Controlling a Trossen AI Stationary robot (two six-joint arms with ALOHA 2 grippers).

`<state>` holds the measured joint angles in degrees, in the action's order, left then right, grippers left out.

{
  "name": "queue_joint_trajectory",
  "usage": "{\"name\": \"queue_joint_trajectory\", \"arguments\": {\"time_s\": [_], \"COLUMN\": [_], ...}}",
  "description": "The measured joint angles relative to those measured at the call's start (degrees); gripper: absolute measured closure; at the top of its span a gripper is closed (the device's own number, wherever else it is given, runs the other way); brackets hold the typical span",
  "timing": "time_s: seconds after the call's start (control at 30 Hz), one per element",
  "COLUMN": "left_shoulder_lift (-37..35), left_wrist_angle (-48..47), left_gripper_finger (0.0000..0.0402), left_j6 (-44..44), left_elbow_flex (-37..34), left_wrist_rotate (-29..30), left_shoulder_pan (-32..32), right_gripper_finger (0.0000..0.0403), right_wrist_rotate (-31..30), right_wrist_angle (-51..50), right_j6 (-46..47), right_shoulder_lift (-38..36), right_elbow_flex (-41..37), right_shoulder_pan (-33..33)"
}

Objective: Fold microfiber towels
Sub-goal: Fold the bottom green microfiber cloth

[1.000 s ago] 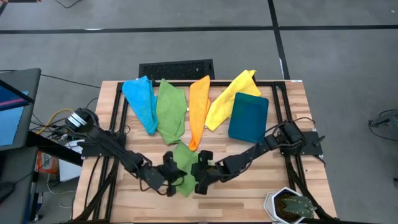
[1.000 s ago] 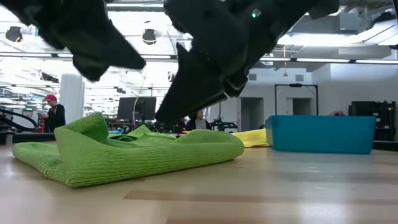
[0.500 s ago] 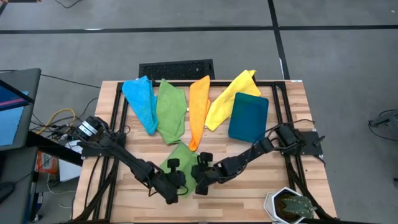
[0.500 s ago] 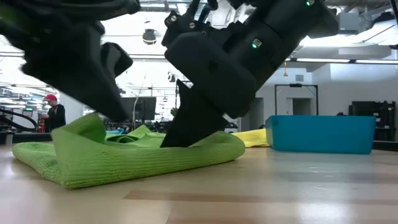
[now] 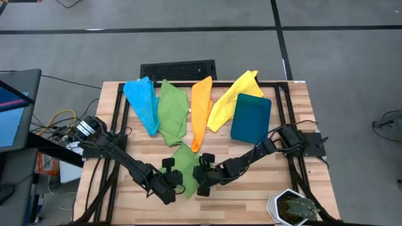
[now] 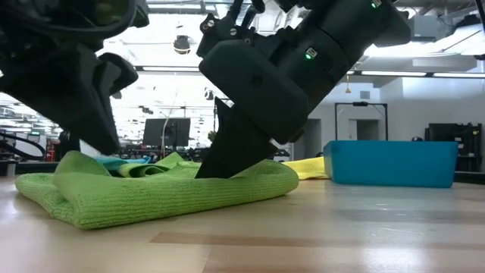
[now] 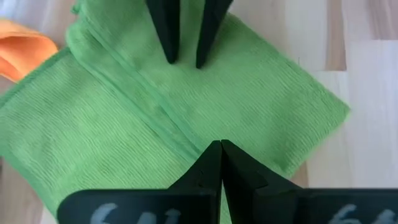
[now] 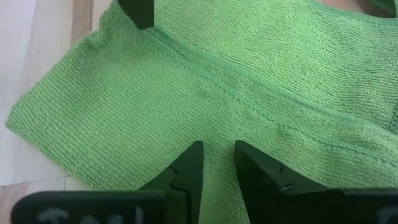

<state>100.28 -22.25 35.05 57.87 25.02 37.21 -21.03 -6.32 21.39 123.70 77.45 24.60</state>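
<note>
Green microfiber towel (image 5: pixel 183 168), folded flat near the table's (image 5: pixel 301 113) near-centre edge, is pinned from one side only: the left gripper (image 7: pixel 217 155), fingers shut, hovers just above its left part. The right gripper (image 8: pixel 216 163), fingers slightly parted, presses the right part, probably to flatten the fold.

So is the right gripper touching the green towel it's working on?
Touching: in the low view the right gripper presses its tips into the folded green towel.
</note>
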Motion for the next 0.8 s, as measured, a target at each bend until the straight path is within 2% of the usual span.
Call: {"name": "queue_joint_trajectory", "arguments": {"time_s": [0.17, 0.33, 0.4, 0.53, 0.7, 0.8], "left_shoulder_lift": [-0.1, -4.84, -5.52, -3.4, 0.84, 2.65], "left_wrist_angle": [-0.18, 1.68, 4.82, 10.4, 12.17, 12.27], "left_gripper_finger": [0.0401, 0.0401, 0.0401, 0.0401, 0.0401, 0.0401], "left_j6": [2.14, 5.0, 4.64, 4.2, 6.2, 7.38], "left_elbow_flex": [0.0, 0.47, -0.32, -2.84, -2.91, -2.91], "left_wrist_rotate": [0.29, 10.96, 12.73, 8.73, 8.24, 8.38], "left_shoulder_pan": [0.4, 2.53, 3.63, 5.32, 6.67, 6.84], "right_gripper_finger": [0.0287, 0.0287, 0.0287, 0.0287, 0.0287, 0.0287], "right_wrist_rotate": [-0.39, -2.04, -2.19, -3.02, -7.63, -7.68], "right_wrist_angle": [0.01, -0.05, -0.07, -1.43, -4.06, -5.42], "right_j6": [-0.4, -0.75, -0.76, -0.33, -0.22, -0.22], "right_shoulder_lift": [-3.42, -5.21, -5.24, -5.28, -5.29, -5.31], "right_elbow_flex": [0.03, 0.11, 0.05, 0.07, 0.04, 0.04], "right_shoulder_pan": [-0.33, -0.35, -0.14, 0.72, 0.84, 0.03]}}
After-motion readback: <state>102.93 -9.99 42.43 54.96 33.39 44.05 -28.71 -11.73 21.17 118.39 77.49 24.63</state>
